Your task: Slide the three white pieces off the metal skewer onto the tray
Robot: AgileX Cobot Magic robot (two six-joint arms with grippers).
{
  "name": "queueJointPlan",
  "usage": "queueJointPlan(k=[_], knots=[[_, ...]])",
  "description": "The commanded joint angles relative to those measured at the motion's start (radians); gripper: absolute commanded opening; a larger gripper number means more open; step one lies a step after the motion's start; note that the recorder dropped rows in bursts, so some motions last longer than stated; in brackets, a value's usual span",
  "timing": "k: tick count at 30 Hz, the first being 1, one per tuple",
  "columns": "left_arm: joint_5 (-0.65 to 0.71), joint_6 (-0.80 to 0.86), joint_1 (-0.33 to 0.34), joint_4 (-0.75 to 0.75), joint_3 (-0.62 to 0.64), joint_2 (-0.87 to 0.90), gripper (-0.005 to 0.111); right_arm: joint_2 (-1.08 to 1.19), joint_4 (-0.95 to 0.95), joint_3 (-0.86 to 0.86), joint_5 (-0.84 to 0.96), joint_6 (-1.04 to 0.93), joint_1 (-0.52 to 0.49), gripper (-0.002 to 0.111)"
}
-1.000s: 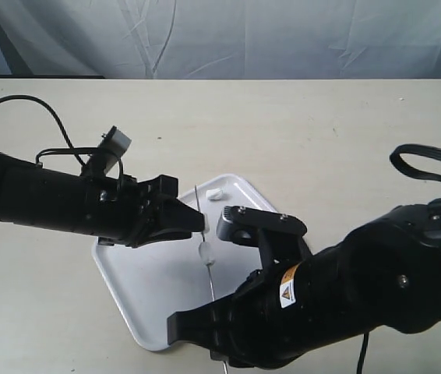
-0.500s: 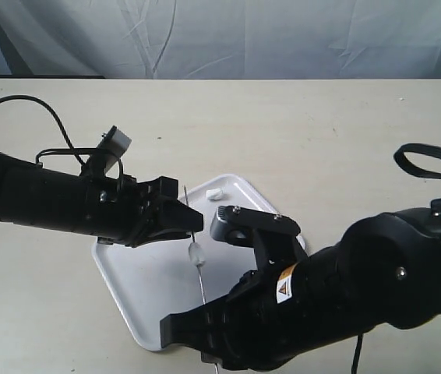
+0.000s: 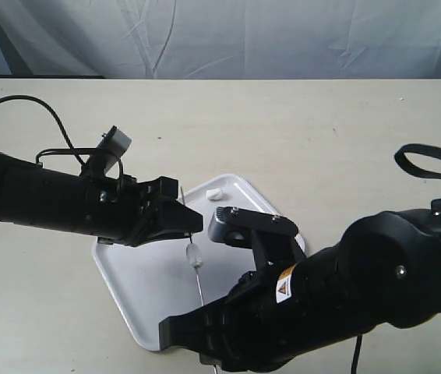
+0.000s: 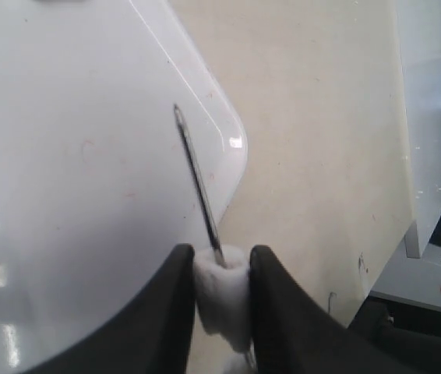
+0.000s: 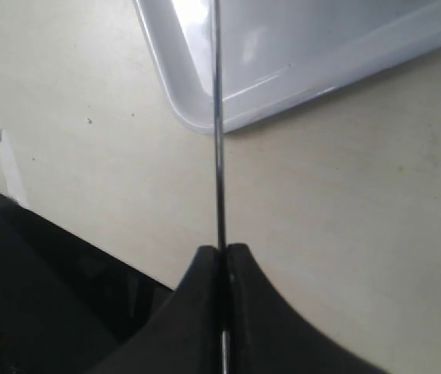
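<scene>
The metal skewer (image 3: 199, 282) stands tilted over the tray (image 3: 139, 284), and my right gripper (image 3: 211, 357) is shut on its lower end; the wrist view shows the rod (image 5: 217, 117) pinched between the right gripper's (image 5: 221, 251) jaws. My left gripper (image 4: 222, 261) is shut on one white piece (image 4: 222, 290) threaded on the skewer (image 4: 197, 175), whose bare tip sticks out beyond it. A second white piece (image 3: 194, 254) sits on the rod just below the left gripper (image 3: 195, 225). A third white piece (image 3: 213, 192) lies loose on the tray's far corner.
The tray (image 4: 65, 156) lies on a beige table (image 3: 322, 140). A cable (image 3: 18, 105) loops behind the left arm. The bulky right arm (image 3: 345, 296) covers the tray's near right corner. A grey cloth (image 3: 220, 39) hangs behind the table.
The right arm has shifted the skewer a little to the left, so its tip and the lower white piece now sit further left beside the left gripper. The left arm has hardly moved.
</scene>
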Motion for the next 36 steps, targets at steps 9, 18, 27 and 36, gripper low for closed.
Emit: queueJointPlan(k=[9, 18, 27, 36], knots=[[-0.048, 0.008, -0.007, -0.015, 0.002, 0.005, 0.02, 0.002, 0.002, -0.001, 0.086, -0.013, 0.001, -0.001], [-0.131, 0.006, -0.007, -0.015, 0.002, 0.005, 0.02, 0.002, 0.002, -0.001, 0.191, -0.013, 0.001, -0.001], [-0.175, 0.006, -0.007, -0.015, 0.002, 0.005, 0.02, 0.002, 0.004, -0.001, 0.253, -0.013, 0.001, -0.001], [-0.142, 0.006, -0.007, -0.015, 0.002, 0.005, 0.031, 0.002, -0.03, -0.001, 0.186, -0.013, 0.001, -0.001]])
